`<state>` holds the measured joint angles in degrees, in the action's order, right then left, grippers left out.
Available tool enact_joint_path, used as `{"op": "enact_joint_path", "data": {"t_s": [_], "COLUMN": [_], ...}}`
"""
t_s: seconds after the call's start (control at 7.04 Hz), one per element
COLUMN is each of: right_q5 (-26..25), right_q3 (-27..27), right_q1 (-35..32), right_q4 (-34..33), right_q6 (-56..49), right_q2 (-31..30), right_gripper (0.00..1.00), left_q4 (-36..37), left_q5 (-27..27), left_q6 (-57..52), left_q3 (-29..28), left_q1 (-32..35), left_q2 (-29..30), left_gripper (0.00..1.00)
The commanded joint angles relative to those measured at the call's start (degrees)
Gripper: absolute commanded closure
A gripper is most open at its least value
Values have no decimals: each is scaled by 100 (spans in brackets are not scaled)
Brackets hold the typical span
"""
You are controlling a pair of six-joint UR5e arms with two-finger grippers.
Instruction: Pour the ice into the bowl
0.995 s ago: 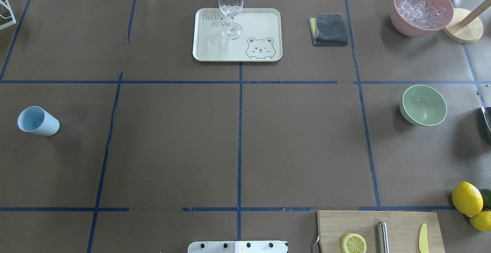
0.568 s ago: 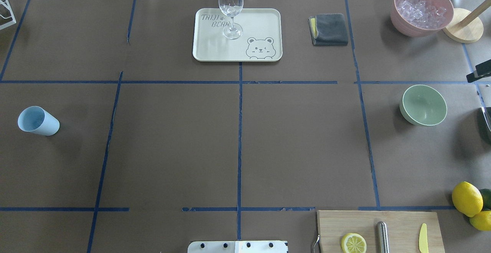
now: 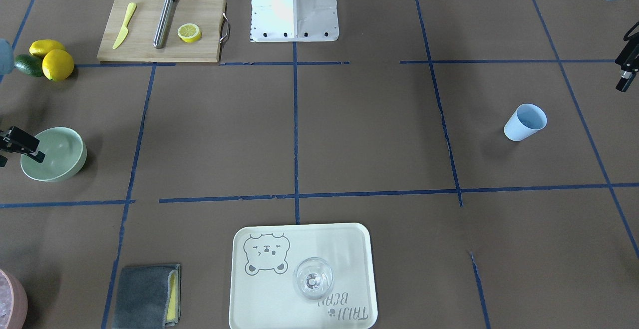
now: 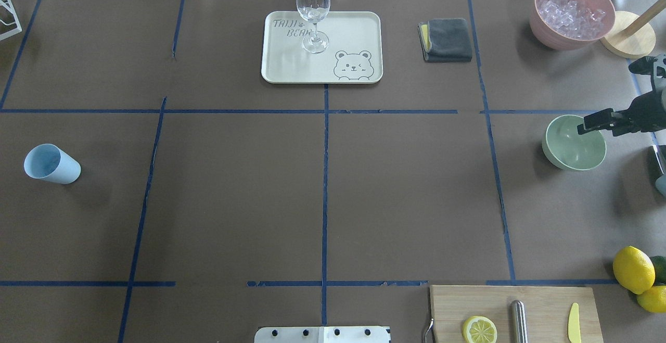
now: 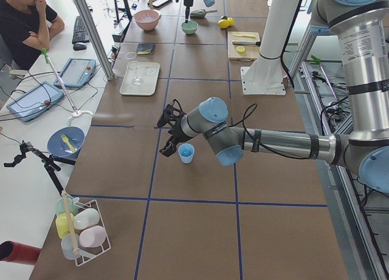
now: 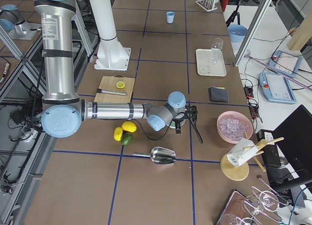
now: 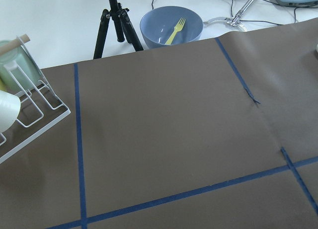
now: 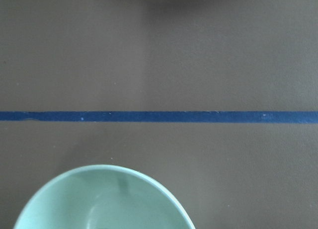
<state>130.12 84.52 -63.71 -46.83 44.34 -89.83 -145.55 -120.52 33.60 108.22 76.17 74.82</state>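
The pale mint-green bowl (image 4: 570, 150) stands empty at the table's right side; it also shows in the front view (image 3: 57, 162) and the right wrist view (image 8: 104, 201). My right gripper (image 4: 602, 128) hovers at the bowl's right rim, jaws apart and empty, with one finger (image 4: 598, 120) over the rim. The light blue cup (image 4: 52, 164) stands at the far left. No loose ice cubes show in it from these views. My left gripper (image 5: 165, 137) is open beside the cup, not touching it; one finger (image 3: 622, 83) shows in the front view.
A cream tray (image 4: 359, 30) with a wine glass (image 4: 313, 15) stands at the back centre. Also there: a grey cloth (image 4: 447, 40), a pink container of ice (image 4: 572, 15), a wooden stand (image 4: 629, 38), lemons (image 4: 634, 270) and a cutting board (image 4: 541, 306) with a lemon half, front right.
My right gripper has come in from the right edge and moved left to the bowl's rim. The cup and bowl have not moved.
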Motion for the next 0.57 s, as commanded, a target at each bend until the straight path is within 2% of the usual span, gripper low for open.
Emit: {"op": "enact_joint_path", "data": {"t_s": [0.0, 0.14, 0.28, 0.43], "right_q5": [-5, 22, 5, -4], "right_q3": [-138, -138, -147, -138], "right_q1": [43, 61, 174, 201], "right_q4": [174, 175, 175, 175], "right_q6": [65, 65, 66, 39], "right_q2": [-52, -52, -52, -52], "right_gripper": [8, 34, 35, 74], "left_q4": [-43, -78, -183, -193], "left_q5": [159, 230, 300, 431], "left_q6": [120, 207, 330, 348], "left_q3": [103, 112, 112, 112], "left_q1": [-128, -181, -260, -339], "left_q2": [-46, -64, -64, -64], "left_gripper": [0, 0, 0, 0]}}
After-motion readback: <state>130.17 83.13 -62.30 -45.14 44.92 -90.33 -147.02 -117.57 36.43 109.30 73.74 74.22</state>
